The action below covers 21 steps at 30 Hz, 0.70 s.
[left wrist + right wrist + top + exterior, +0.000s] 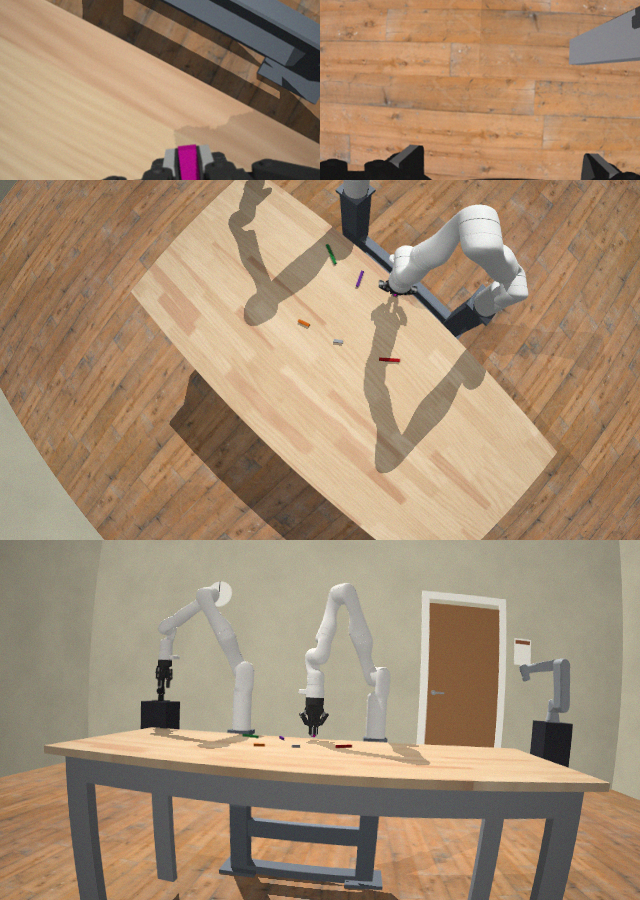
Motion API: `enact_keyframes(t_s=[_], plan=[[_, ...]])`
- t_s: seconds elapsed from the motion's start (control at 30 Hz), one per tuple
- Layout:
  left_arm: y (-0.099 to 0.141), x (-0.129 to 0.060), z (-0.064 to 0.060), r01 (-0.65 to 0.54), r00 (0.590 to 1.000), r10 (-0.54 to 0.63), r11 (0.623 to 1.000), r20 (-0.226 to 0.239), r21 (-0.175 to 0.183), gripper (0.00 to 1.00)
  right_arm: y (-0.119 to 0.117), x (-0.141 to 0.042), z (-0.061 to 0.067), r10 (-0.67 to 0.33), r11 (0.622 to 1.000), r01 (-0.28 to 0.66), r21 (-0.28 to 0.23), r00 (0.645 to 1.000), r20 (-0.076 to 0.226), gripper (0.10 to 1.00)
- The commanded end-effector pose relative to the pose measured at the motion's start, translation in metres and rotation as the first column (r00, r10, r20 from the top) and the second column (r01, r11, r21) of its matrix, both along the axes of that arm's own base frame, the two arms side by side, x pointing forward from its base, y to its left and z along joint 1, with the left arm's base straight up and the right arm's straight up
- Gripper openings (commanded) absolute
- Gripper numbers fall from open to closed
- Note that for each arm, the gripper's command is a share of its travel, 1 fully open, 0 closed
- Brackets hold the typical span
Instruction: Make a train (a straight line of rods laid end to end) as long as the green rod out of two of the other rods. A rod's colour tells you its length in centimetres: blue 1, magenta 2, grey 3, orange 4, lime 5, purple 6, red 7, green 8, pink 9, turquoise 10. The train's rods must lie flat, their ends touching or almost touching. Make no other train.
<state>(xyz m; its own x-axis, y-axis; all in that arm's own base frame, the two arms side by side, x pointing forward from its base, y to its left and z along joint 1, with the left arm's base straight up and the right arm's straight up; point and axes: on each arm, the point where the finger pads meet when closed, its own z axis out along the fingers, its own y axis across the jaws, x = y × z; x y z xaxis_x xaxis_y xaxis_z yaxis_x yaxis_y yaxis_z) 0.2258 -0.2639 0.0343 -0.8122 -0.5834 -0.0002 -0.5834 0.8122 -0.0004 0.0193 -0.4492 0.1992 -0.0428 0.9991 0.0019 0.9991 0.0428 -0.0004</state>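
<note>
A magenta rod (188, 161) (395, 295) stands out between the fingers of my left gripper (189, 164) (313, 734), which is shut on it, low over the table near the edge by the arm stands. A purple rod (359, 279) (281, 738) and the green rod (331, 254) (250, 735) lie apart from it along that side. An orange rod (304, 323) (259, 745), a short grey rod (338, 342) (296, 746) and a red rod (389, 360) (343, 746) lie separately farther in. My right gripper (504, 158) (164, 685) is open and empty, away from the rods.
The wooden table (300, 405) (500, 775) carries the rods; arm shadows cross it. The dark arm stand (430, 302) runs along its edge close to my left gripper. The right wrist view shows floor (481, 92) and a grey part (605, 44) at its upper right.
</note>
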Motion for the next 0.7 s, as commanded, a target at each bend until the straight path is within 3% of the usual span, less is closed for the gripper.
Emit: enact_keyframes(t_s=[0.0, 0.43, 0.67], plan=[[0.0, 0.0, 0.007, 0.0, 1.0, 0.0, 1.0, 0.001, -0.001, 0.14, 0.0, 0.0, 0.001, 0.0, 1.0, 0.0, -0.002, 1.0, 0.001, 1.0], [0.0, 0.0, 0.07, 0.0, 1.0, 0.0, 1.0, 0.001, -0.001, 0.14, 0.0, 0.0, 0.001, 0.0, 1.0, 0.0, -0.002, 1.0, 0.001, 1.0], [0.0, 0.0, 0.084, 0.0, 1.0, 0.0, 1.0, 0.001, -0.001, 0.14, 0.0, 0.0, 0.001, 0.0, 1.0, 0.0, -0.002, 1.0, 0.001, 1.0]])
